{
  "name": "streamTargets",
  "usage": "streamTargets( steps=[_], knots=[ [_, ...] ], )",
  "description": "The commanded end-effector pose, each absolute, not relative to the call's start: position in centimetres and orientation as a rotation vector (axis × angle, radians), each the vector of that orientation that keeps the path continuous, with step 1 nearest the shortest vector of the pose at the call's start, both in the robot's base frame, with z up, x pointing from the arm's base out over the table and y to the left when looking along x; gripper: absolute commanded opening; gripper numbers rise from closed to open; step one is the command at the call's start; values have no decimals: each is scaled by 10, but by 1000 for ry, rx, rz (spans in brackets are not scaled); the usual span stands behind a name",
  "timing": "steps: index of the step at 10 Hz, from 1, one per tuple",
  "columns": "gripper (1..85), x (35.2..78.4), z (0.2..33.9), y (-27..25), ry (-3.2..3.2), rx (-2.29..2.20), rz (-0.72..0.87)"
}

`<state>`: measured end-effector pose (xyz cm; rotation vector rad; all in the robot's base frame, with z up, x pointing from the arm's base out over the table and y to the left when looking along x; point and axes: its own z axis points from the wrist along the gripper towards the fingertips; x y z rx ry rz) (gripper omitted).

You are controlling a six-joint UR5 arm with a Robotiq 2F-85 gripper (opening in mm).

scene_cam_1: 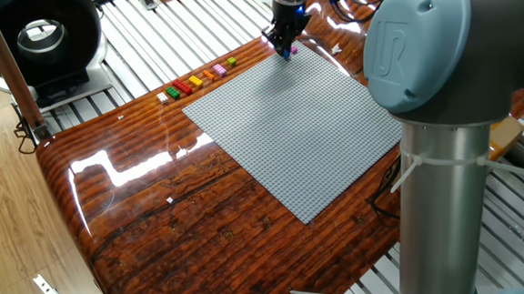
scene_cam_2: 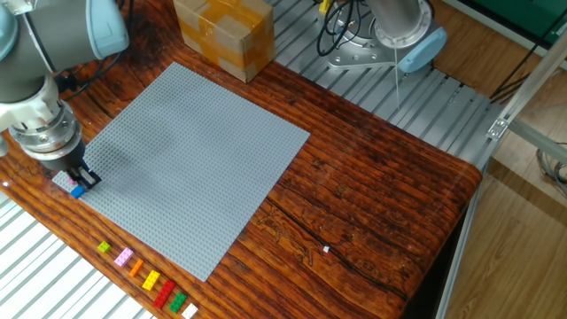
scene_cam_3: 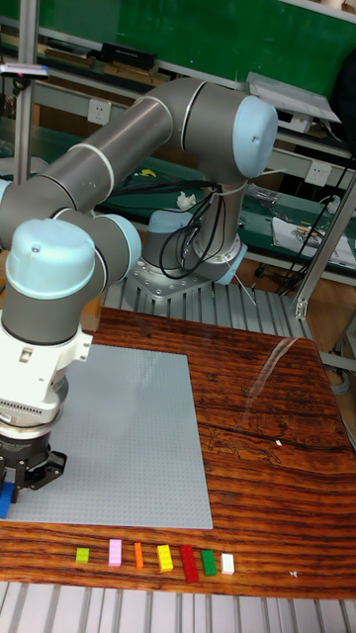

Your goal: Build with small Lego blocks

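At the far corner of the grey baseplate [scene_cam_2: 190,159], the gripper [scene_cam_2: 78,183] stands low with its fingers pinching a blue brick [scene_cam_2: 77,190], which sits just over the plate's edge region; a pink brick [scene_cam_1: 292,49] lies touching or just beside it on that same corner, though whether the two are pressed together I cannot tell; the remaining small Lego blocks [scene_cam_2: 146,282] wait in a row on the wooden table [scene_cam_2: 372,213] just off the plate's far left edge, running yellow-green, pink, orange, yellow, red, green, white [scene_cam_3: 226,563]. Such bricks are likely very light, rigid and smooth-sided, so they should be taken across two opposite flat walls, squarely, since a skewed pinch could let one twist or pop free; pressing onto the studs probably needs a firm straight push. Around the work, a cardboard box [scene_cam_2: 223,34] stands beyond the plate's right corner, well apart; nothing crowds the row, but its bricks sit close together, leaving little room for fingers between neighbours.
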<state>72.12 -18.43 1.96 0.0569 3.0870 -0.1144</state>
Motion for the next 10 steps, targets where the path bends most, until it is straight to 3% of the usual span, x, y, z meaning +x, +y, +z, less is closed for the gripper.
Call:
streamTargets(
  steps=[1, 10],
  knots=[
    [10, 715, 24, -177, 3087, 105, -91],
    [10, 704, 18, -171, 3076, -58, 7]
  ],
)
